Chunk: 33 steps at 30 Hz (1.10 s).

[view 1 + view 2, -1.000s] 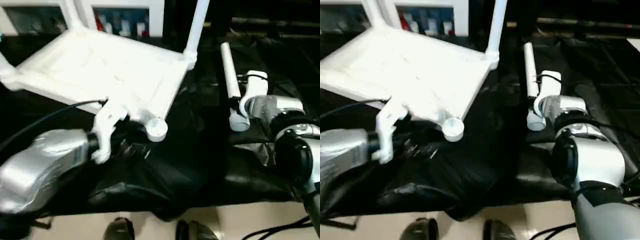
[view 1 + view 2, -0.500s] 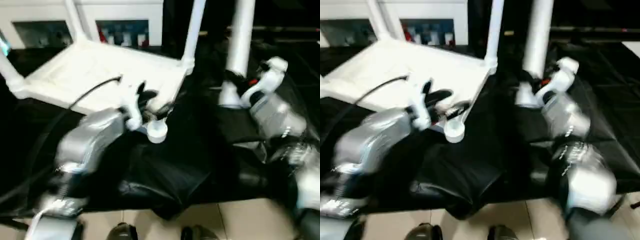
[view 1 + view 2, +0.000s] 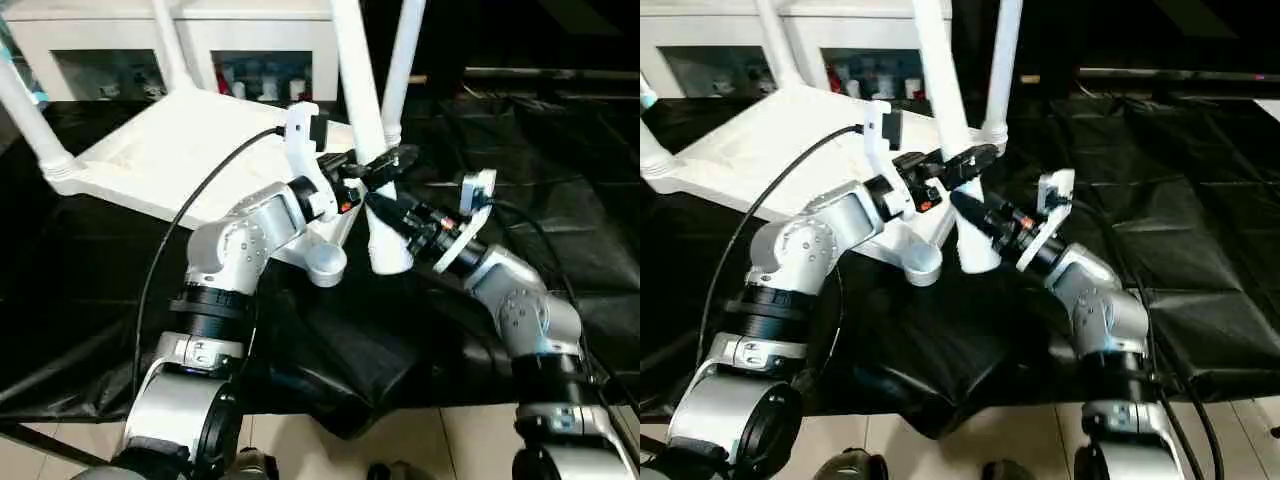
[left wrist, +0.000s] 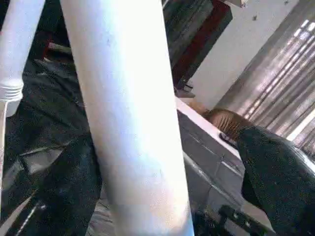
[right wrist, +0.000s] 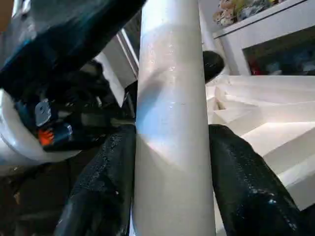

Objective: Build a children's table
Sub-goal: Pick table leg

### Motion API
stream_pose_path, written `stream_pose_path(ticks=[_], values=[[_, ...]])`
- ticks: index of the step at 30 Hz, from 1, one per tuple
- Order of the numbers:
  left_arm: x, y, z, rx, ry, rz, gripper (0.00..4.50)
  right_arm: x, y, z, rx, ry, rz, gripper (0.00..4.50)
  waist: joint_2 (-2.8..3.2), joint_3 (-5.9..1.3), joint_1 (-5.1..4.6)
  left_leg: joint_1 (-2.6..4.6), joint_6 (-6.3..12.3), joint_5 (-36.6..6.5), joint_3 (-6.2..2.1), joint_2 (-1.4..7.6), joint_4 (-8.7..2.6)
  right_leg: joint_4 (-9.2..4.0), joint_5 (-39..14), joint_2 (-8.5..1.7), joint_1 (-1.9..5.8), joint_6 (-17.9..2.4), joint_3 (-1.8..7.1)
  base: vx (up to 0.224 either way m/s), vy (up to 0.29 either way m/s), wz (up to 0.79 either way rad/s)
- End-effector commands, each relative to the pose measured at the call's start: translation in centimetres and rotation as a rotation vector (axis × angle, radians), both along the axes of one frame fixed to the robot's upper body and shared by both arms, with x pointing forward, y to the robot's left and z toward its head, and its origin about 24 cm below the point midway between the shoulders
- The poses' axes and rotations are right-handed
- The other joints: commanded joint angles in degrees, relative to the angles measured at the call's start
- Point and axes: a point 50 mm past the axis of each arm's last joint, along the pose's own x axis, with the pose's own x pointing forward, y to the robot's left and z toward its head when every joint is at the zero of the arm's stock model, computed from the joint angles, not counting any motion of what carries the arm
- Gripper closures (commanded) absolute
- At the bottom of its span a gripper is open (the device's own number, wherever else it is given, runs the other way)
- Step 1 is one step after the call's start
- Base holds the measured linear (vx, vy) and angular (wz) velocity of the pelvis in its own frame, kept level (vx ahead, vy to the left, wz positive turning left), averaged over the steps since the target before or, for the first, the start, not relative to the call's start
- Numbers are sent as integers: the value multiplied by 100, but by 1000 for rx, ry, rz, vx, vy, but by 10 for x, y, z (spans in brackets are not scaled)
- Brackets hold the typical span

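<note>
— What's the setting?

— A surface draped in black cloth (image 3: 560, 250), with a white cabinet (image 3: 250, 50) behind it. The tabletop (image 3: 180, 160) lies upside down on the cloth, near the cabinet.

— How many legs are in?

— Three legs stand in corner sockets: one at far left (image 3: 25, 115), one at the back (image 3: 170, 45), one at the far right corner (image 3: 400, 70). The near socket (image 3: 326, 262) is empty.

— And the fourth leg?

— The right tool (image 3: 395, 215) is clamped on the fourth leg (image 3: 365, 130), held nearly upright just beside that empty socket. The left tool (image 3: 375, 165) stands wide open around the same leg, not squeezing it.

— So what's left?

— I'd judge only seating this last leg, then turning the table over.
</note>
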Motion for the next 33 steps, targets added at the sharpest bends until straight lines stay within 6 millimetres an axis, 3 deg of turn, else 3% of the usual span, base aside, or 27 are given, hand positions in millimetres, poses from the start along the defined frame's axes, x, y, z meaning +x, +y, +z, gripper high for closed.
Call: stream_pose_path(ticks=[1, 3, 4, 7, 12, 13, 16, 17, 18, 22, 23, 26, 30, 33], values=[[1, -4, 5, -9, -1, -8, 0, -3, 7, 5, -14, -18, 23, 266, -73, -608, 5, 180, 106, -1412, -154, 211, -455, -565, -2283, -342, 292, -809, 242, 0, 0, 0], [1, -3, 4, -21, 17, -1, 0, -4, 8, 4, -30, -13, 21, 266, -56, -626, 10, 166, 114, -1341, -159, 222, -468, -542, -2090, -358, 312, -878, 248, 0, 0, 0], [1, -2, 4, -33, 22, 1, 0, -4, 9, 3, -41, -11, 15, 266, -92, -632, 9, 161, 118, -1270, -142, 214, -453, -525, -1942, -373, 315, -957, 259, 0, 0, 0], [1, 0, 4, -53, 30, 26, 27, -3, 12, 1, -71, -9, 7, 266, -112, -631, 11, 150, 143, -1228, -129, 202, -445, -534, -1957, -374, 314, -954, 267, 0, 0, 0], [6, 5, 2, -57, 55, 124, 54, -3, 19, 1, -102, -14, -2, 266, -94, -652, 26, 133, 165, -1084, -134, 205, -444, -512, -1764, -373, 333, -944, 265, 0, 0, 0], [8, 7, 2, -58, 67, 162, 78, -2, 21, 1, -117, -11, -16, 266, -94, -651, 26, 130, 168, -1073, -136, 204, -444, -508, -1745, -371, 338, -950, 265, 0, 0, 0], [12, 12, 2, -46, 84, 235, 78, 1, 27, -2, -158, -6, -47, 266, -76, -637, 19, 140, 131, -1200, -138, 196, -451, -540, -1896, -367, 323, -895, 259, 0, 0, 0], [13, 13, 1, -46, 89, 246, 101, 1, 27, -3, -162, -1, -52, 266, -76, -639, 17, 145, 115, -1215, -141, 202, -456, -539, -1926, -365, 324, -876, 259, 0, 0, 0], [13, 13, 1, -42, 95, 255, 116, 2, 29, -4, -170, 0, -57, 266, -51, -636, 19, 153, 88, -1269, -146, 204, -457, -542, -1971, -366, 317, -858, 259, 0, 0, 0], [13, 14, -2, -13, 109, 276, 132, 4, 32, -4, -181, -7, -76, 266, -54, -634, 9, 154, 71, -1334, -150, 204, -469, -553, -1958, -364, 313, -828, 260, 0, 0, 0], [13, 14, -2, -11, 107, 279, 148, 4, 32, -3, -181, -8, -86, 266, -23, -639, 21, 167, 65, -1339, -154, 210, -469, -545, -1917, -366, 307, -852, 263, 0, 0, 0], [13, 14, -1, -7, 105, 289, 162, 7, 31, -3, -183, -7, -108, 266, -36, -641, 18, 154, 59, -1346, -152, 209, -476, -530, -1778, -357, 318, -896, 264, 0, 0, 0], [13, 14, 0, -3, 99, 289, 205, 7, 32, -3, -183, -13, -117, 266, -3, -639, 18, 160, 53, -1399, -151, 200, -470, -533, -1740, -361, 317, -938, 265, 0, 0, 0], [13, 14, 0, -7, 94, 285, 205, 7, 34, -3, -199, -22, -124, 266, -4, -644, 11, 151, 58, -1396, -157, 204, -477, -522, -1715, -357, 326, -936, 262, 0, 0, 0]])
